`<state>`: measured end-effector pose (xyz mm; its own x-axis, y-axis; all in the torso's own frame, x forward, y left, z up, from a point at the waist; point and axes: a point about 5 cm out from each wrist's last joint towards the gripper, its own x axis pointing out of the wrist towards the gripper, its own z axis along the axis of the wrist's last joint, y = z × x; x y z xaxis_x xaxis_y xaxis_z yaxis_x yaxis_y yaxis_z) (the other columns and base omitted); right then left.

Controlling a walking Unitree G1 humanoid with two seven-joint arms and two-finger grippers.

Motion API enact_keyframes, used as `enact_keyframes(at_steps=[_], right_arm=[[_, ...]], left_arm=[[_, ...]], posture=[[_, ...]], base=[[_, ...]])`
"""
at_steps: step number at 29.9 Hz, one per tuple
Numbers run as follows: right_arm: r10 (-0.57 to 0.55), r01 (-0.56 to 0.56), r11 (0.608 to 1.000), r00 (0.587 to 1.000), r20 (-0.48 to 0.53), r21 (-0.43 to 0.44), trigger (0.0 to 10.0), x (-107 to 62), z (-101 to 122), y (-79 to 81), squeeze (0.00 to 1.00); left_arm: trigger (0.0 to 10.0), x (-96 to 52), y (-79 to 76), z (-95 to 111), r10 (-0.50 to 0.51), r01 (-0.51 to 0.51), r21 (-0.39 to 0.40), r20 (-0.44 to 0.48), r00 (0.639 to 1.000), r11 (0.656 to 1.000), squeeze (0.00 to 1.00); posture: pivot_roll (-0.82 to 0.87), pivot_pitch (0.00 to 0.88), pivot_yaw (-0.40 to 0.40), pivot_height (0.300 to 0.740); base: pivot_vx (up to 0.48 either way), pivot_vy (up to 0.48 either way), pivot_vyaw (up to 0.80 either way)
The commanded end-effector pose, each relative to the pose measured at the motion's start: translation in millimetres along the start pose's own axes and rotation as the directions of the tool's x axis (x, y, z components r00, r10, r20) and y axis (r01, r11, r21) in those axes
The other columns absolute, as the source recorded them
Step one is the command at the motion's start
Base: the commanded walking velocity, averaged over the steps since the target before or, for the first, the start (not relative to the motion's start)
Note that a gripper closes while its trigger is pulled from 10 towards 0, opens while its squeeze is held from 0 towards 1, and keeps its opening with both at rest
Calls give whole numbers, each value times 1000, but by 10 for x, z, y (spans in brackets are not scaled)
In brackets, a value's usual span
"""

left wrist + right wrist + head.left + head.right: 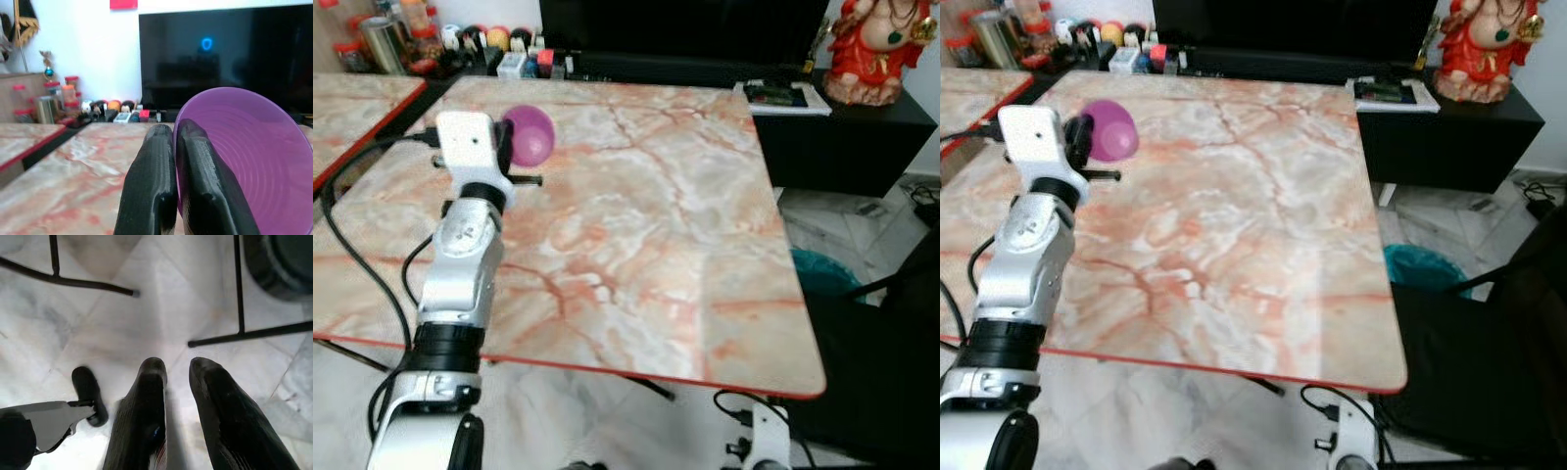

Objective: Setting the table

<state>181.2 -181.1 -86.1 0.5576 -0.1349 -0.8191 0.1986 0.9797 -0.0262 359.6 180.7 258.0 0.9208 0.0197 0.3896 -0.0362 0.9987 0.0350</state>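
Note:
A purple plastic bowl (pixel 530 134) hangs tilted on its side above the far left part of the marble table (pixel 646 245). My left gripper (pixel 173 129) is shut on the rim of the bowl (pixel 244 156), one finger inside it and one outside. From the head views the black fingers show beside the white wrist block (pixel 468 147). My right gripper (pixel 177 367) hangs low beside the table, pointing at the tiled floor (pixel 112 328), its two fingers a little apart with nothing between them.
A second marble table (pixel 352 98) stands to the left. Behind are a black TV (pixel 685 24), a low black cabinet with jars and small items (pixel 509 44) and a red figurine (pixel 876 49). A teal bin (pixel 822 269) and a black chair (pixel 891 343) stand at the right.

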Motion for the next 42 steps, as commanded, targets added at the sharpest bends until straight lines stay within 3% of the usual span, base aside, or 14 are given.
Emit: enact_keyframes(at_steps=[1, 21, 37, 42], right_arm=[[-13, 13, 1000, 1000, -19, 6, 10000, -6, -48, -59, 0], [4, -4, 1000, 1000, -11, 11, 10000, -2, -22, -35, 0], [11, -11, 1000, 1000, -8, 1, 10000, -2, -18, -39, 0], [13, -13, 1000, 1000, -7, 1, 10000, -3, -24, -33, 0]], left_arm=[[10000, 33, -32, 66, -3, 3, 5, 32, 999, 1000, 0], [10000, 56, 147, 99, 45, -47, 54, 38, 998, 997, 0], [10000, -21, 311, 58, 87, -89, 91, 25, 996, 992, 0], [10000, -105, 443, 27, 118, -119, 122, 16, 993, 985, 0]], posture=[[11, 88, 18, 740], [29, 120, 21, 740], [33, 120, 17, 740], [27, 112, 24, 740]], base=[[0, 480, 0], [0, 480, 0], [0, 480, 0], [0, 480, 0]])
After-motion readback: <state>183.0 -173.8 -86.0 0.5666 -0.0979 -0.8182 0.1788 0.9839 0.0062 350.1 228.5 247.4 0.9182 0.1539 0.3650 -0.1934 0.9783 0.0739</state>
